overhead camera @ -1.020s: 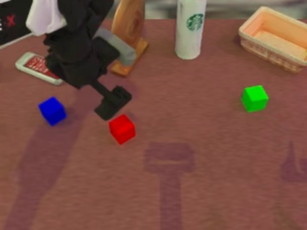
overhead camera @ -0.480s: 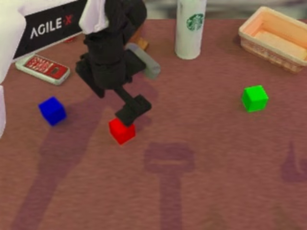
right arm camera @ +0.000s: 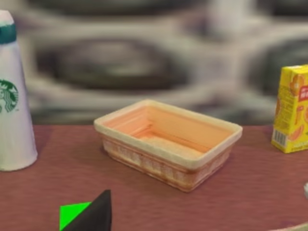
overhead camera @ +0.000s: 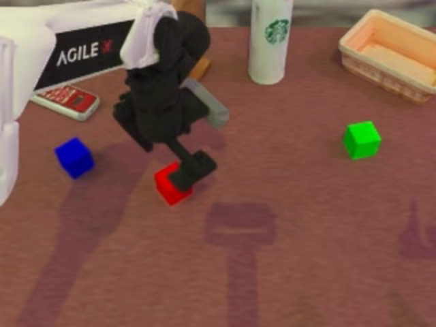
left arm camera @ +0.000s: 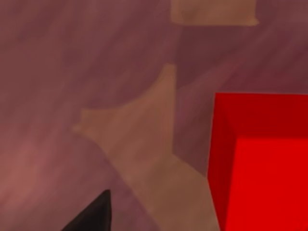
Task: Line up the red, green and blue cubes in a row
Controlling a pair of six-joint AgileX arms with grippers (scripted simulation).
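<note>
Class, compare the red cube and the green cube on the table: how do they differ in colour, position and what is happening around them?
The red cube is bright red; the green cube is bright green. The red cube lies left of the table's middle, the green cube well to the right. The left gripper is down over the red cube and partly covers it; nothing is near the green cube. Both are plain cubes of equal size resting on the table.

**Readable marks on the table**

The white left arm (overhead camera: 82, 51) at about ten o'clock carries a black panel reading "AGILE X", the X in red. The tall white cup (overhead camera: 270, 39) at twelve o'clock shows the round green Starbucks siren emblem, without legible words. The yellow juice carton (right arm camera: 291, 109) bears print too small to read.
</note>
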